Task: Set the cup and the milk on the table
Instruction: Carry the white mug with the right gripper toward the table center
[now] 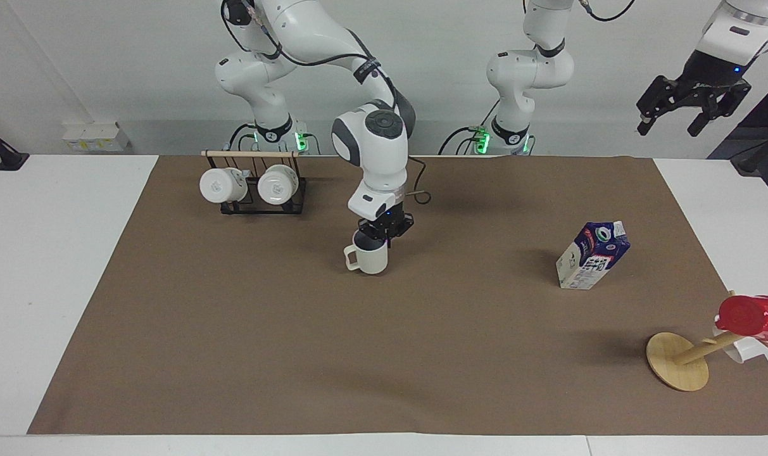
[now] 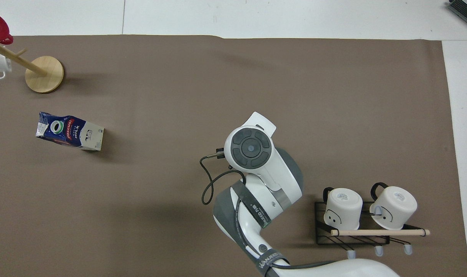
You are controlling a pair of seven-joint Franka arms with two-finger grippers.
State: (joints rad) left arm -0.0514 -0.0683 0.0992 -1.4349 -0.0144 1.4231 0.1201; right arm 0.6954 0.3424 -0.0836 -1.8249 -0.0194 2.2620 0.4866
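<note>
My right gripper (image 1: 378,237) is shut on the rim of the cream cup (image 1: 371,259) and holds it upright, low over the middle of the brown mat (image 1: 421,335). I cannot tell whether the cup touches the mat. In the overhead view the right arm (image 2: 248,148) hides both cup and gripper. The navy and white milk carton (image 1: 592,255) stands on the mat toward the left arm's end; it also shows in the overhead view (image 2: 69,130). My left gripper (image 1: 694,114) waits open, raised off that end of the white table (image 1: 54,253).
A black wire rack (image 1: 254,187) with two white mugs stands near the right arm's base, also in the overhead view (image 2: 368,215). A wooden mug tree (image 1: 678,361) with a red cup (image 1: 754,315) and a white mug stands farther from the robots than the milk.
</note>
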